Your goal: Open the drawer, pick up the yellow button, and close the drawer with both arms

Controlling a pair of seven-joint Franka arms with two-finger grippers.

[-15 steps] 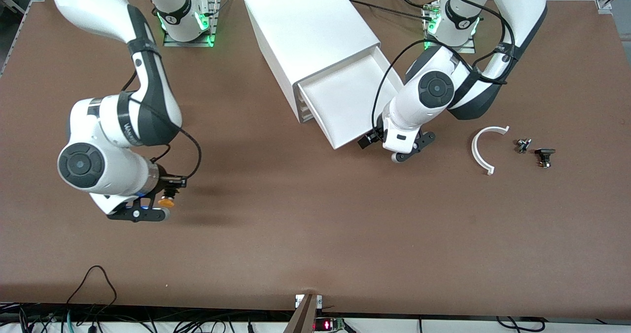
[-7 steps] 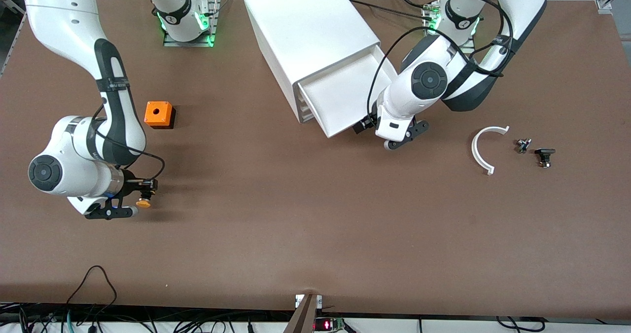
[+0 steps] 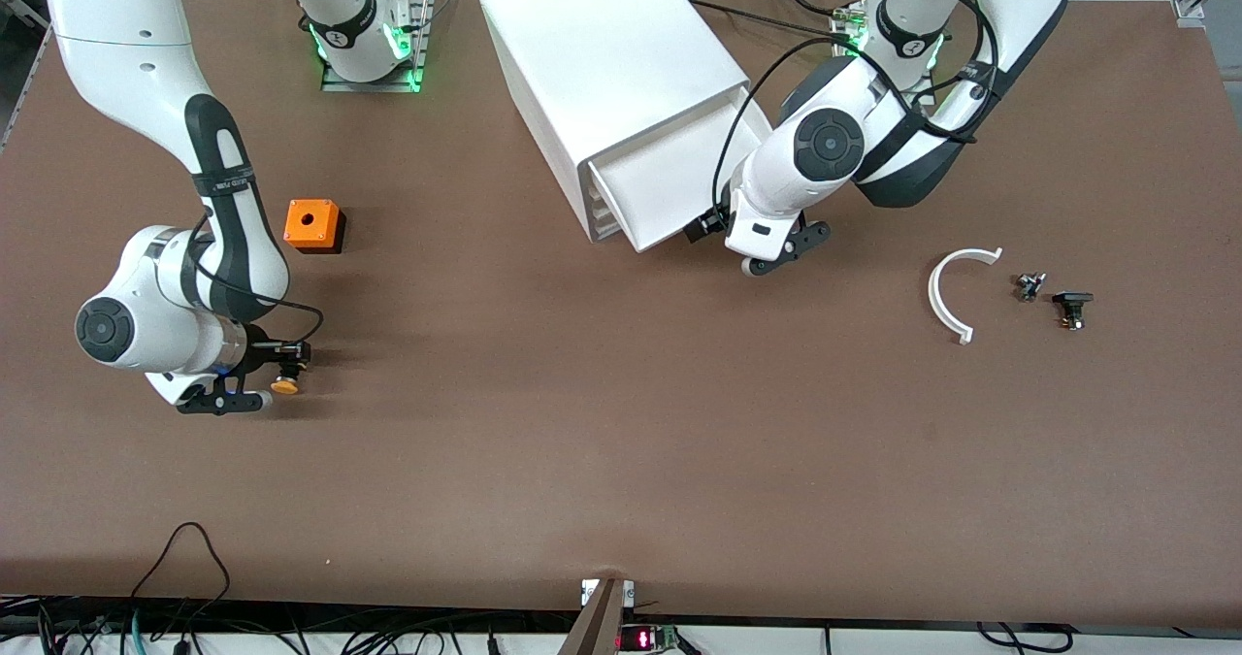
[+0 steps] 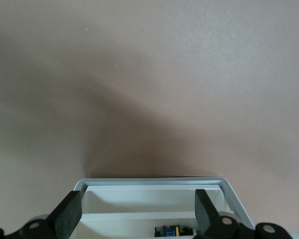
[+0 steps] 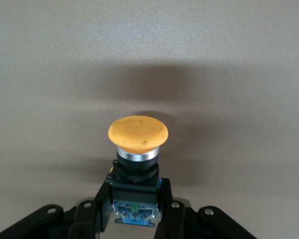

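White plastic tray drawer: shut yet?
No, partly open: the white plastic tray drawer juts from the white box cabinet, left end effector at its front.

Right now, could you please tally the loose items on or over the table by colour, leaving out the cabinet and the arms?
Orange: 2, the button held in the right gripper and the orange cube
White: 1, the curved white piece
Dark: 2, small parts beside it
Total: 5

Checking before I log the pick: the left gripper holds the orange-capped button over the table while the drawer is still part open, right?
Wrong arm. The right gripper holds the button, as the right wrist view shows; the left gripper is at the part-open drawer.
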